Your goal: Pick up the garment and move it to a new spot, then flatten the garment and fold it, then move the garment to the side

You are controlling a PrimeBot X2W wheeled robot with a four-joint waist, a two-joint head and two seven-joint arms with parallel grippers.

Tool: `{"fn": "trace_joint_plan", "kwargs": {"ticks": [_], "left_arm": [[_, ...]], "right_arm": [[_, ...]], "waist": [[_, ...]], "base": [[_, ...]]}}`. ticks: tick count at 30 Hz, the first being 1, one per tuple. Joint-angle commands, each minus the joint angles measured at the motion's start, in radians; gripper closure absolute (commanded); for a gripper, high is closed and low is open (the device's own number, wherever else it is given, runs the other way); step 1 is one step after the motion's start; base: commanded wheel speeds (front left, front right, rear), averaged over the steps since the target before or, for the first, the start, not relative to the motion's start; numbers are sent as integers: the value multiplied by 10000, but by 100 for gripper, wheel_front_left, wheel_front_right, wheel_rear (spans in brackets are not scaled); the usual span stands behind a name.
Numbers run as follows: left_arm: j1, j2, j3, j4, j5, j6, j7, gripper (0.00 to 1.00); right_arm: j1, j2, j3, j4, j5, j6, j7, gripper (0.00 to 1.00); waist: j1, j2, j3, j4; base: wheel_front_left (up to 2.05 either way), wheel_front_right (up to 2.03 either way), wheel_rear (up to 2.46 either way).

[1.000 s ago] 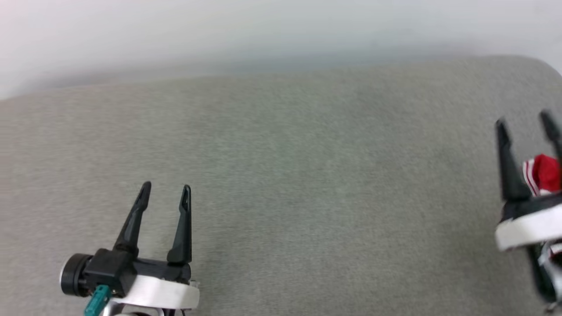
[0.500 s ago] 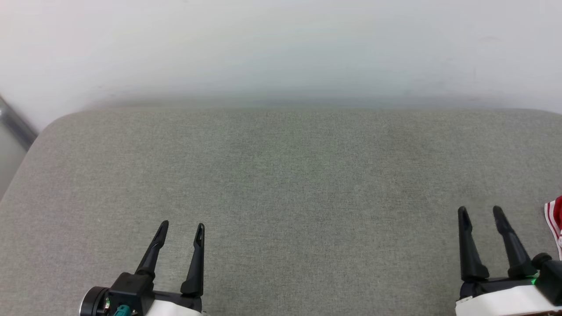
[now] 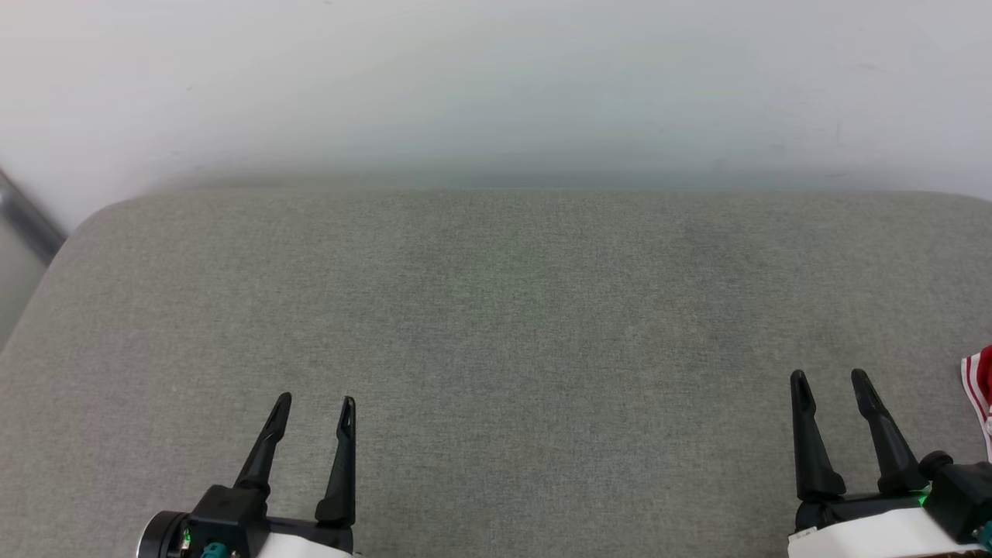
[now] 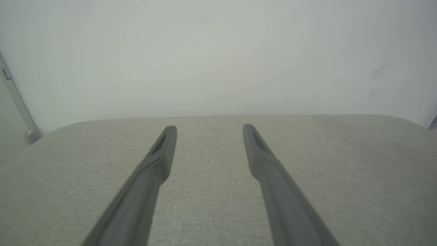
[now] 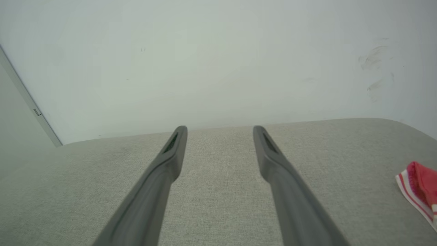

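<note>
**Status.** Left pincer (image 3: 316,400) at the lower left of the head view: fingers spread wide, nothing between them. Right pincer (image 3: 829,376) at the lower right: likewise wide and empty. Both hang above the grey fabric-covered counter (image 3: 496,310), pointing towards the pale wall (image 3: 496,77). The wrist views confirm this: bare fabric shows between the fingers of the left pincer (image 4: 209,127) and of the right pincer (image 5: 220,128).

**Garment.** The garment (image 3: 980,387) lies on the counter at the right edge of the head view, to the right of the right pincer and apart from it. Only a red patch with red-and-white striped trim is in frame. In the right wrist view the same corner (image 5: 418,186) sits at the lower right. The rest is cut off, so it cannot be told whether it is bunched, flat or folded.

**Step in hand.** No grasp is under way. The layout fits two readings: pick-up not yet begun, or the garment already set aside. The cropped view does not settle which.

**Next move, if pick-up is pending.**
1. Bring the whole garment into the head view.
2. Carry the right pincer, nearest to it, over the cloth.
3. Lower until the fingers straddle a fold, then close.
4. Take a thick fold; thin cloth can slip from a shallow pinch.
</note>
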Motion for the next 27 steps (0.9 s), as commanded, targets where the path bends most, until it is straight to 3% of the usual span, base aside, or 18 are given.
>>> {"fn": "trace_joint_plan", "kwargs": {"ticks": [1, 17, 18, 21, 27], "left_arm": [[66, -23, -20, 6, 82, 7, -21, 0], [0, -28, -3, -110, -147, 246, -21, 0], [6, -12, 4, -105, -131, 249, 0, 100], [68, -13, -7, 165, -154, 254, 18, 100], [-69, 44, 29, 269, -1483, 241, 253, 100]], "right_arm": [[-93, 54, -11, 58, 9, -7, -52, 0], [-136, 117, 8, 99, -57, -7, -155, 0], [-23, 67, 9, 95, -28, 0, -117, 100], [76, 67, 19, 361, 0, 0, -108, 100], [-61, 12, 29, 480, 1240, 0, 124, 100]], "waist": [[1, 0, -3, -21], [1, 0, -28, -86], [1, 0, -28, -87], [1, 0, -29, -89], [1, 0, -39, -104]], "base": [[0, 0, 0], [0, 0, 0], [0, 0, 0], [0, 0, 0], [0, 0, 0]]}}
